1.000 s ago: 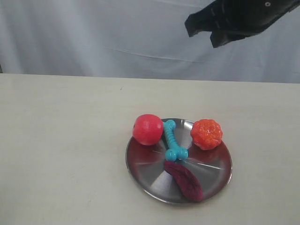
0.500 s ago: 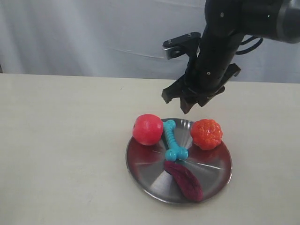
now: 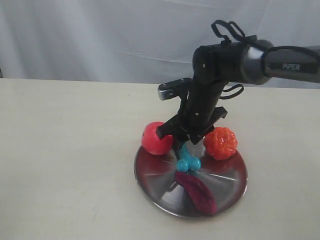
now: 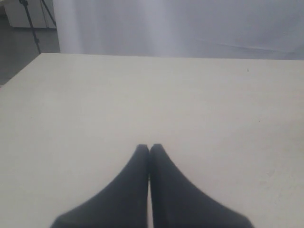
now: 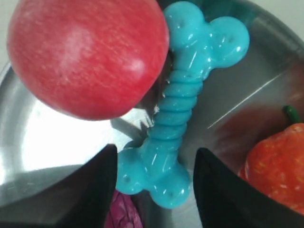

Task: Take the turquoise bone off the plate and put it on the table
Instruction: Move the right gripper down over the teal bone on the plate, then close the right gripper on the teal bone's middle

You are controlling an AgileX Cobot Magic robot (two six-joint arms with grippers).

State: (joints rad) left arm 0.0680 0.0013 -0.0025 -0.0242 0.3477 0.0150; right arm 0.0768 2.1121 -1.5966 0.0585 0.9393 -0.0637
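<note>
The turquoise bone lies on the steel plate, between a red apple and an orange toy. My right gripper is open and low over the plate, its two dark fingers either side of one knobbed end of the bone, not closed on it. In the exterior view the arm hides the bone's far half. My left gripper is shut with nothing in it, above bare table; it is outside the exterior view.
On the plate a red apple touches the bone's side. An orange pumpkin-like toy sits on the far right rim. A dark magenta piece lies at the front. White curtain hangs behind the table.
My right arm has come down from above the scene to the plate. Its open fingers now straddle the bone. The toys have not moved.
</note>
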